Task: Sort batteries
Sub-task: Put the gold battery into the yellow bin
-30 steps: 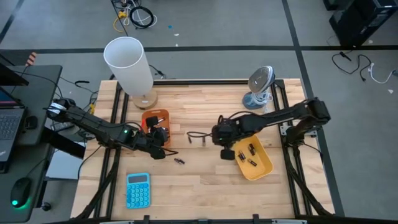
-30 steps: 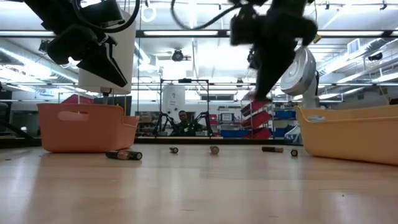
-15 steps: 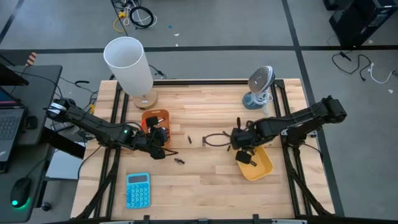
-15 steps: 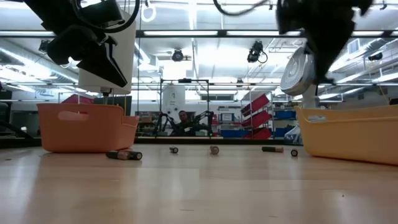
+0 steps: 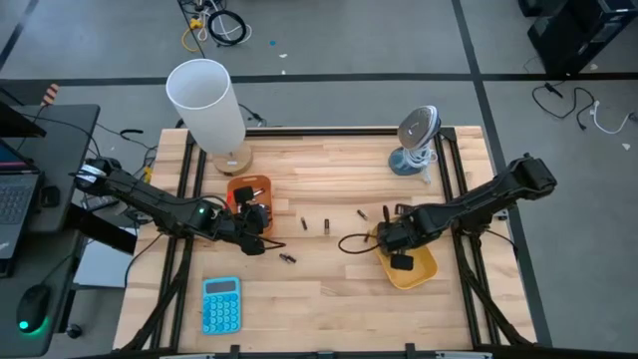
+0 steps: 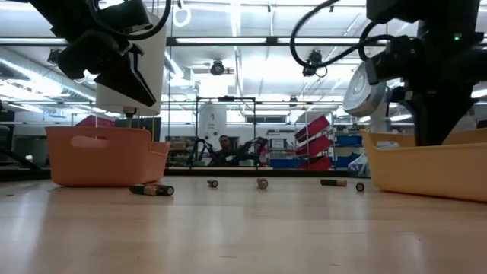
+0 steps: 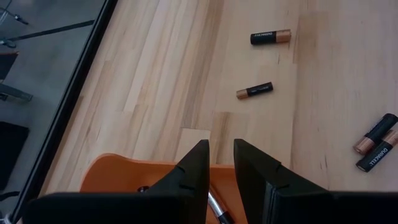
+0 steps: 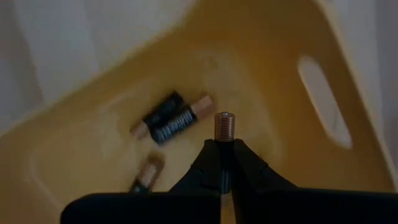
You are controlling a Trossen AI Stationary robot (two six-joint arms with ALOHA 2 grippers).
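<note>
My right gripper (image 5: 400, 259) hangs inside the yellow tray (image 5: 427, 267), shut on a battery (image 8: 224, 126); two dark batteries (image 8: 169, 118) and another (image 8: 146, 174) lie on the tray's floor. In the low view the tray's wall (image 6: 426, 171) hides the fingertips. My left gripper (image 7: 221, 155) stands over the orange tray (image 5: 249, 187), fingers a little apart; a silvery battery (image 7: 216, 204) shows in the gap. Loose batteries lie on the wood: two single ones, a touching pair (image 5: 315, 224), and two more near the yellow tray. My right gripper pinches the battery between its two fingers, which come from above and point down. Only the copper-coloured end (image 8: 224, 121) sticks out past the fingertips. It hangs upright, clear of the tray floor. My left gripper: I cannot tell whether it touches the silvery battery.
A tall white cylinder (image 5: 206, 100) stands at the far left, a small fan (image 5: 416, 140) at the far right, and a blue calculator (image 5: 220, 304) near the front edge. Bare wood lies between the trays, dotted with batteries (image 6: 152, 189).
My right gripper, shut on the battery, has gone from the yellow tray's left rim toward the table's right edge and down, and now hangs inside the tray.
</note>
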